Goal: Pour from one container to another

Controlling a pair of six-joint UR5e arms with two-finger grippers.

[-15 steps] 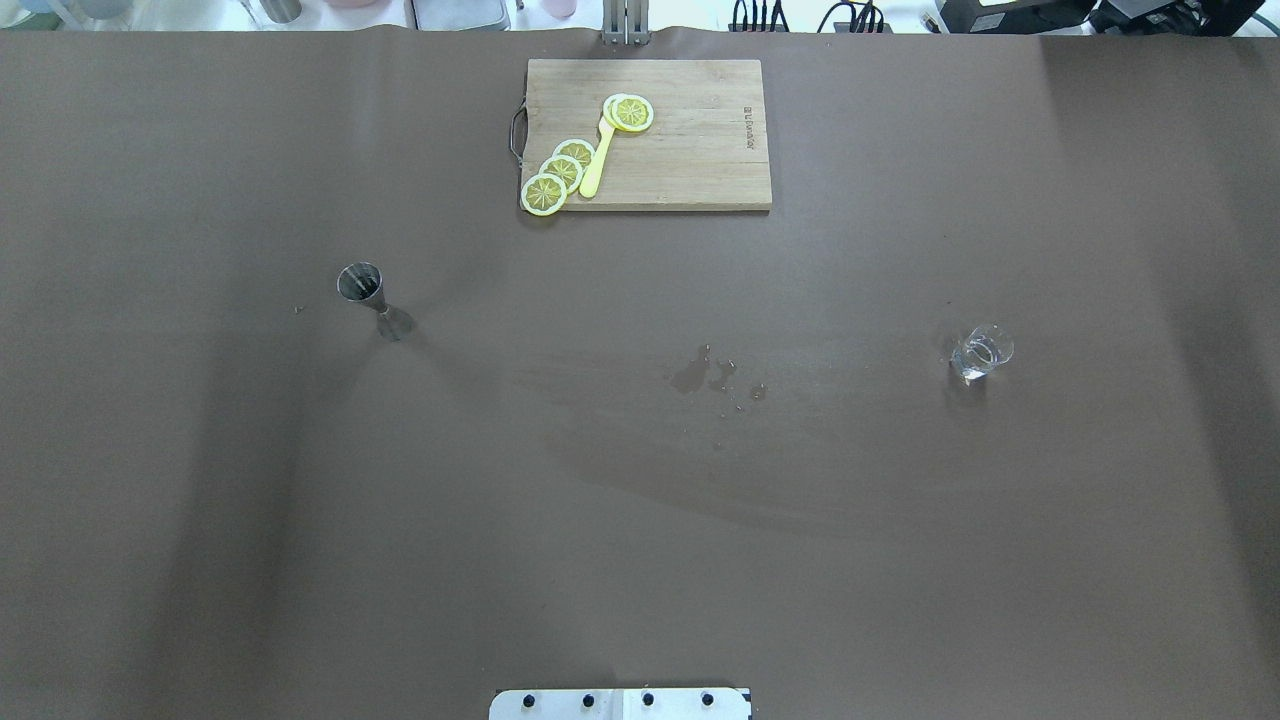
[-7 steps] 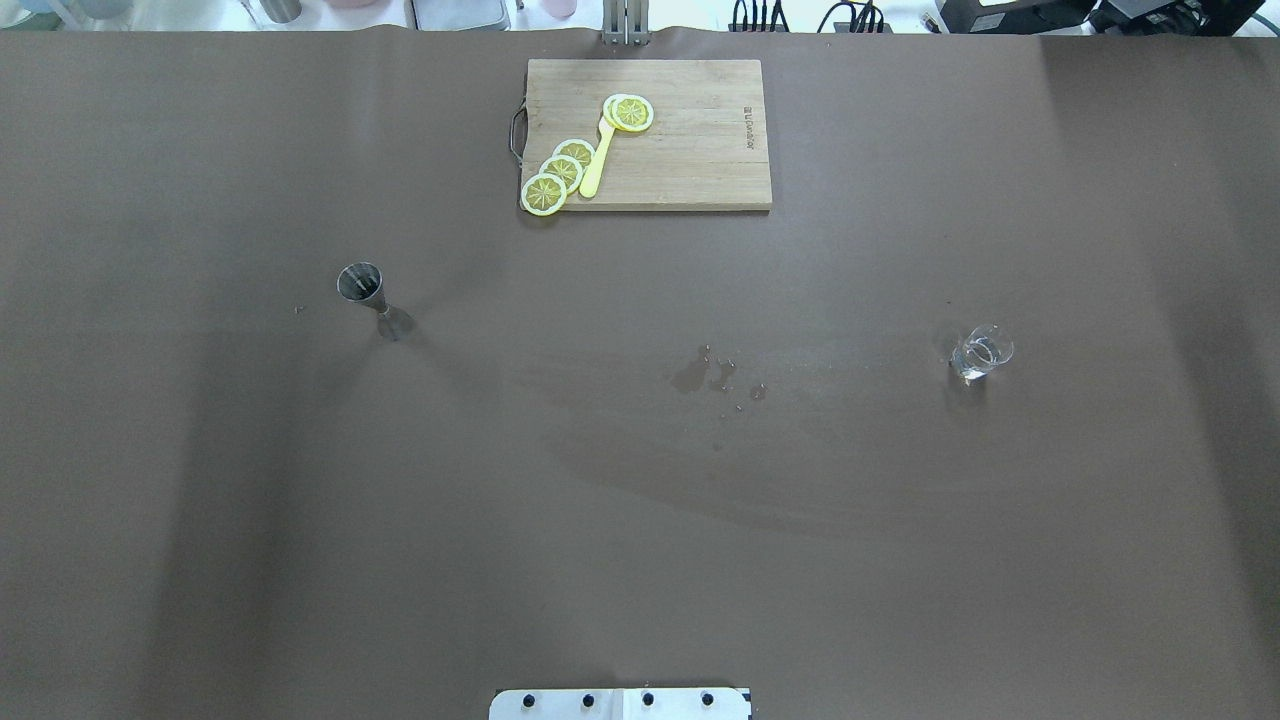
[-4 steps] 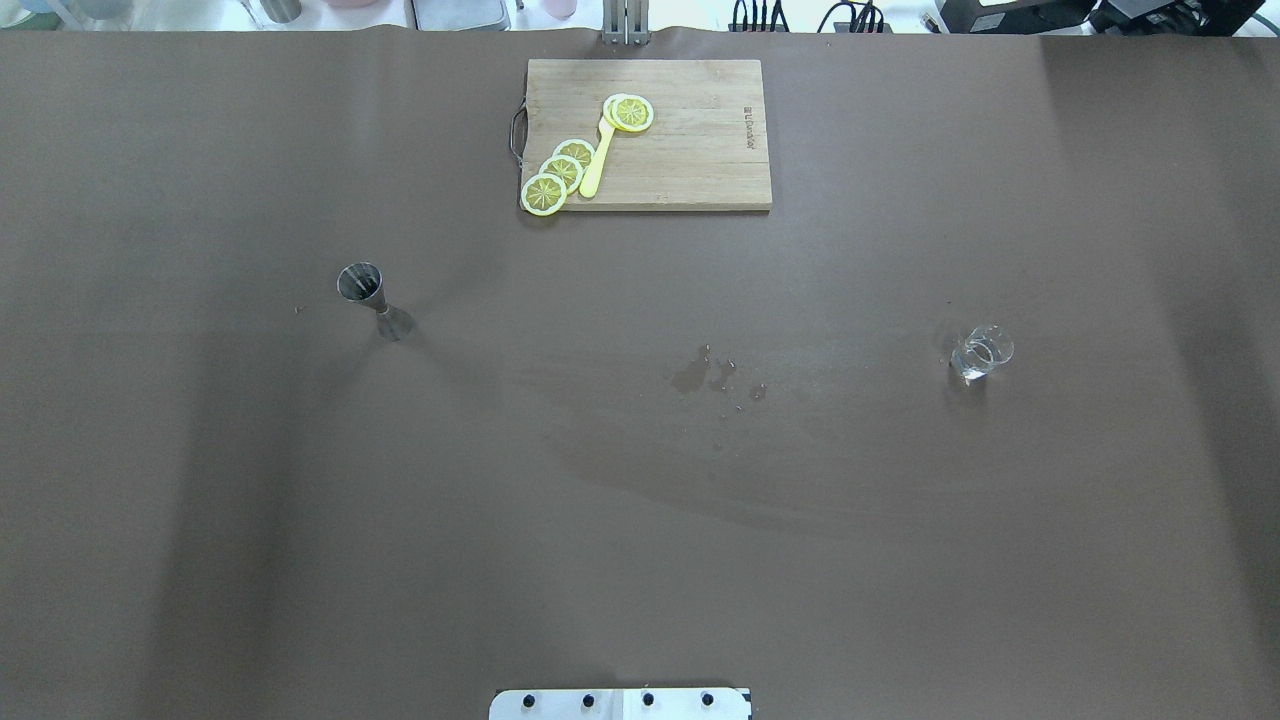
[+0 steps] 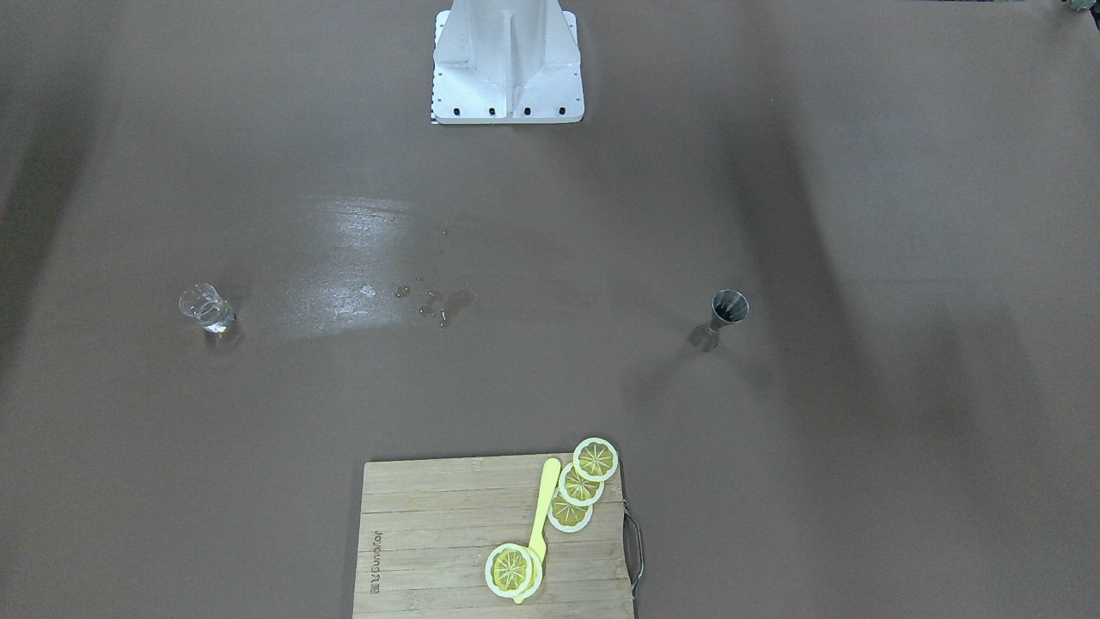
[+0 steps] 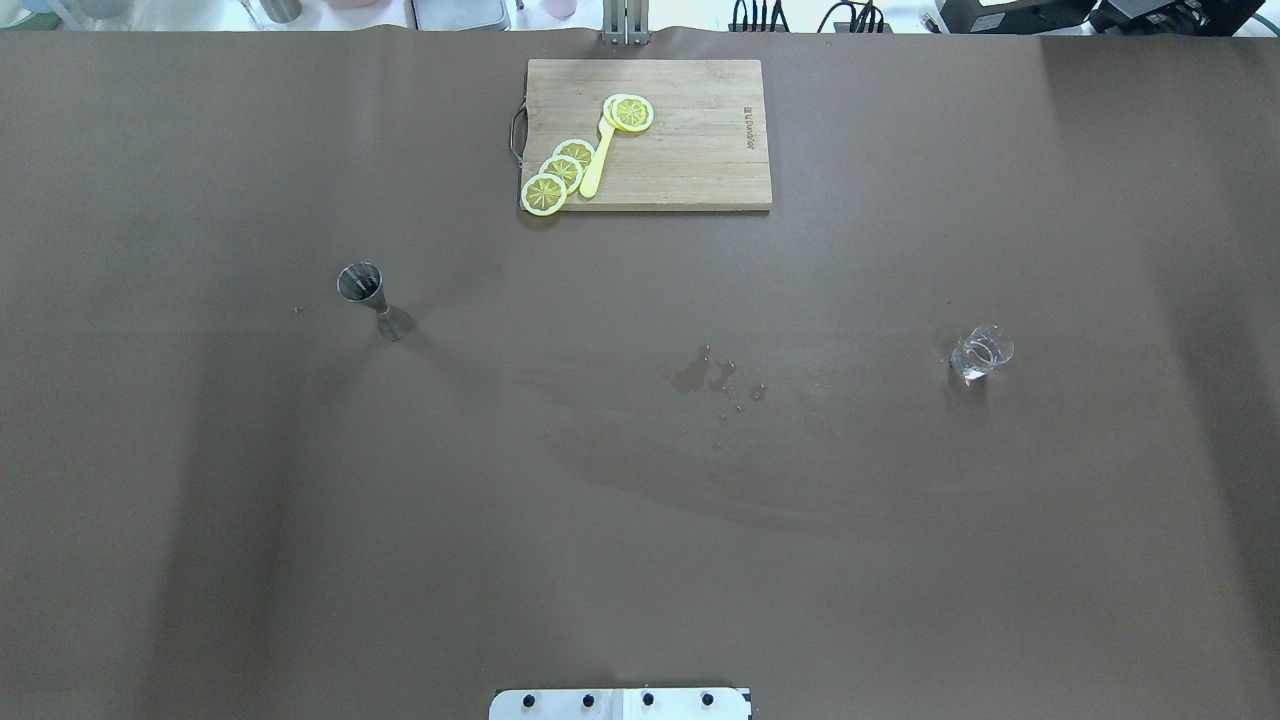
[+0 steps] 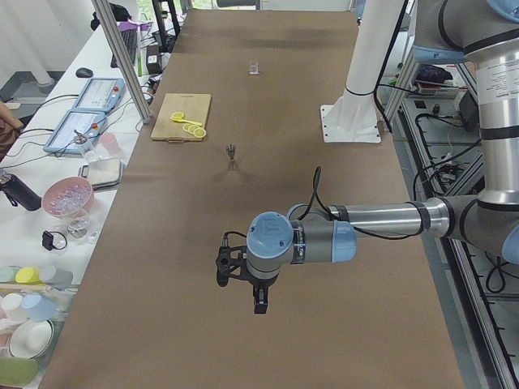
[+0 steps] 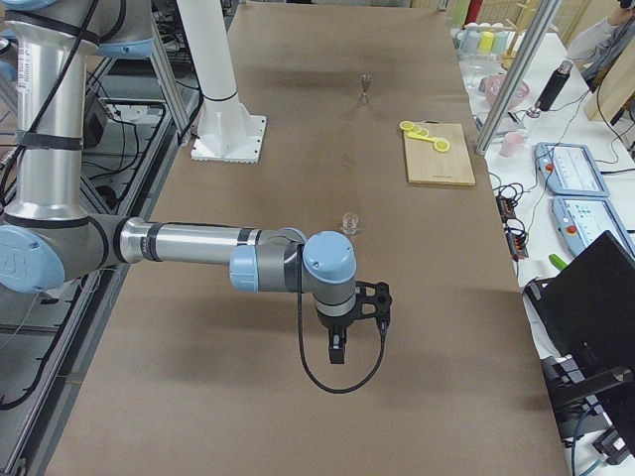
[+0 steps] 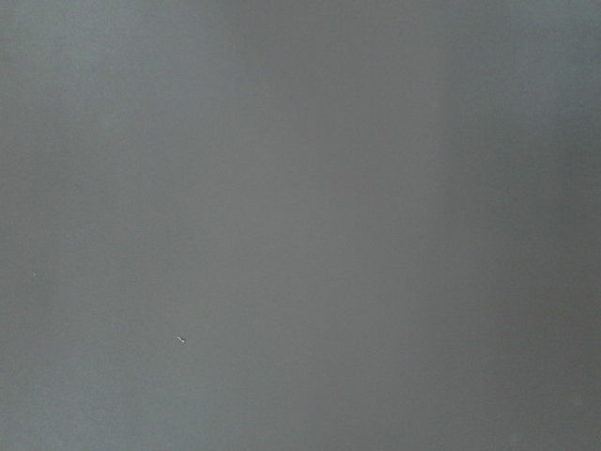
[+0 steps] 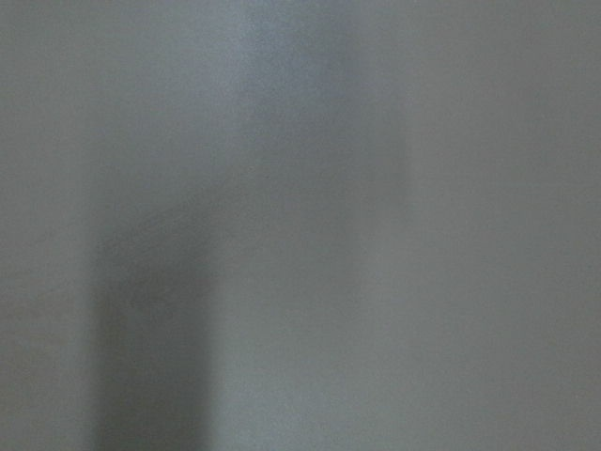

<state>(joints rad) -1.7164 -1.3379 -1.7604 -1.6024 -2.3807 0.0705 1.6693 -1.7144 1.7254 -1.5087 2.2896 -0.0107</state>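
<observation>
Metal jigger stands upright, well apart from the left claw; the clear glass stands well apart from the right claw. Neither claw's opening can be told. Likely fault: spillage past the narrow jigger mouth.

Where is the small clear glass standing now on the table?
In the overhead view the clear glass stands upright on the table's right half, the robot's right side; the wet spots lie to its left, the jigger far beyond them.

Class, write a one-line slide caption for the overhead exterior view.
Metal jigger left, clear glass right, spilled drops between, lemon-slice cutting board beyond.
</observation>
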